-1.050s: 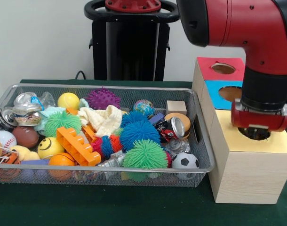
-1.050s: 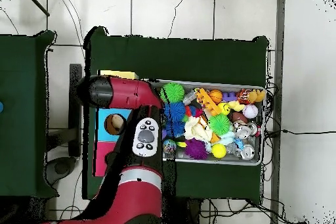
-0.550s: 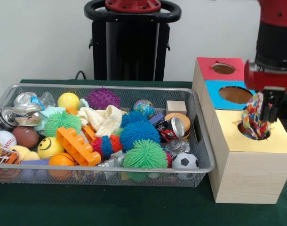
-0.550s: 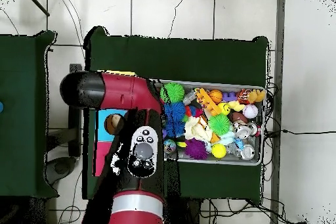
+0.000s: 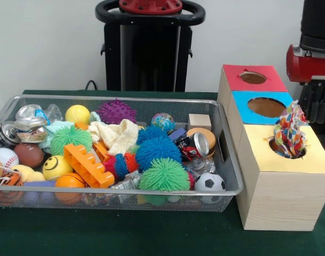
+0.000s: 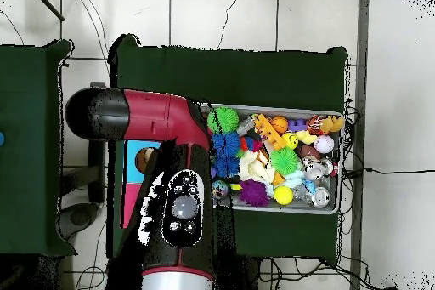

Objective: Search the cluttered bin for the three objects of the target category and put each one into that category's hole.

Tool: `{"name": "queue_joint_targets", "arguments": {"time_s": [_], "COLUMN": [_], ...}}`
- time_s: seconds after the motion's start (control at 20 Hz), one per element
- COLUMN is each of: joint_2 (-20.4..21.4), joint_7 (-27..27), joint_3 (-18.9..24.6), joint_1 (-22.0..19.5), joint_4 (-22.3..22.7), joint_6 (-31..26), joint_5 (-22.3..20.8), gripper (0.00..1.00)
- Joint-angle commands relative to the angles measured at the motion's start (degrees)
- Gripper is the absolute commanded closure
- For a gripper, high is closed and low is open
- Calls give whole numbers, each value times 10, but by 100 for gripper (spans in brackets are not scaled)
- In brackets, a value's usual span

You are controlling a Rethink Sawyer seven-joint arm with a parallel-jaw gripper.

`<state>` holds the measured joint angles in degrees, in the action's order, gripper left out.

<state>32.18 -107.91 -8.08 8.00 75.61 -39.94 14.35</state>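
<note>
A multicoloured rag (image 5: 290, 134) sticks up out of the round hole in the yellow-topped wooden box (image 5: 258, 157), half in and half out. My gripper (image 5: 316, 106) hangs open just above and to the right of it, with nothing between its dark fingers (image 5: 307, 102). A cream cloth (image 5: 118, 136) lies among the toys in the wire mesh bin (image 5: 230, 162). In the overhead view the red arm (image 6: 174, 210) covers the gripper and most of the boxes; the bin (image 6: 339, 167) lies to its right.
Behind the yellow box stand a blue-topped box (image 5: 266, 106) and a red-topped box (image 5: 253, 78), each with a hole. The bin holds several spiky balls, an orange brick (image 5: 88, 165), cans, a soccer ball (image 5: 209, 183) and a wooden cube (image 5: 199, 121).
My gripper has let go of the multicoloured rag in the yellow box's hole and risen up and to the right. The rag stays poking out of the hole.
</note>
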Motion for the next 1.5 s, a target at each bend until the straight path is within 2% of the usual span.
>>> {"name": "queue_joint_targets", "arguments": {"time_s": [0.05,0.2,0.35,0.7,1.2,1.5], "joint_2": [-23,-22,-19,-1,-1,-4], "joint_7": [-70,-68,-74,-69,-65,-64], "joint_3": [26,22,-6,-7,7,19], "joint_1": [-9,-8,4,-1,-5,-8], "joint_4": [23,27,13,37,57,87], "joint_6": [0,-22,-96,-109,-120,-96], "joint_5": [-17,-21,-38,-43,-32,-24], "gripper": [100,100,100,100,100,100]}}
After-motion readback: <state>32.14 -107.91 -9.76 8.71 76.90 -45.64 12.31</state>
